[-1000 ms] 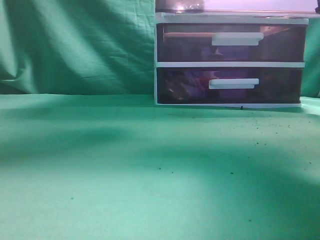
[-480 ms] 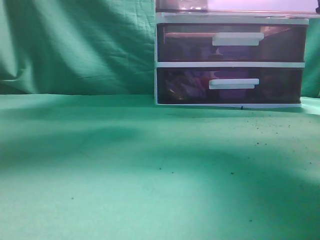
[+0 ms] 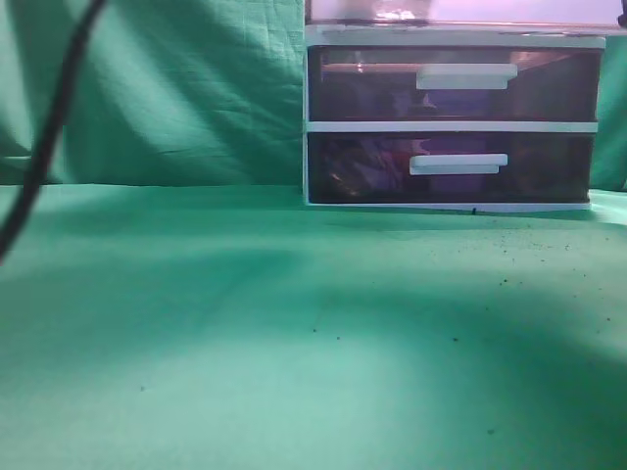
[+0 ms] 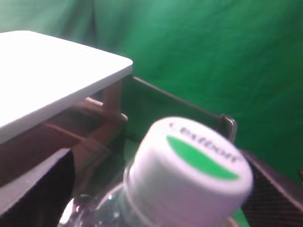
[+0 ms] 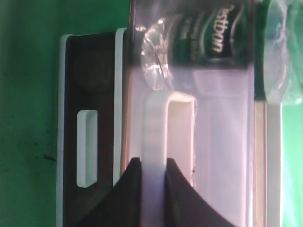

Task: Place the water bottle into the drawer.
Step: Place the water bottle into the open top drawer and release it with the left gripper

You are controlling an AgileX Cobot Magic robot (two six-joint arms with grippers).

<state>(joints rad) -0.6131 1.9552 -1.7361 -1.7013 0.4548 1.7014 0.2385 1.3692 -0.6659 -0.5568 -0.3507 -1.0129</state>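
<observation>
The white-framed drawer unit (image 3: 453,117) stands at the back of the green bench (image 3: 294,333), in front of the green cloth backdrop (image 3: 167,88). In the exterior view only the lower edge of the drawer (image 3: 460,12) shows at the top of the unit; under it are the two darker purple drawers (image 3: 451,83), each with a white bar handle.

In the right wrist view the drawer (image 5: 222,142) is pulled out from the unit, and its white bar handle (image 5: 156,132) sits between the two dark fingers of the right gripper (image 5: 152,172), which is closed on this handle. The water bottle (image 5: 213,42) is upright with its lower part in the open drawer, behind the translucent front; its dark label and clear crinkled body are visible through the plastic.

In the left wrist view the water bottle (image 4: 189,175) fills the lower part of the picture, with its white cap with a green mark towards the camera. The left gripper (image 4: 156,208) shows dark fingers (image 4: 42,189) on both sides of the bottle, but if they press it or are loose I cannot tell. The white top of the unit (image 4: 52,71) is just beside the bottle, to the left and above.

A dark cable (image 3: 49,127) hangs at the left side of the exterior view, well apart from the unit.
</observation>
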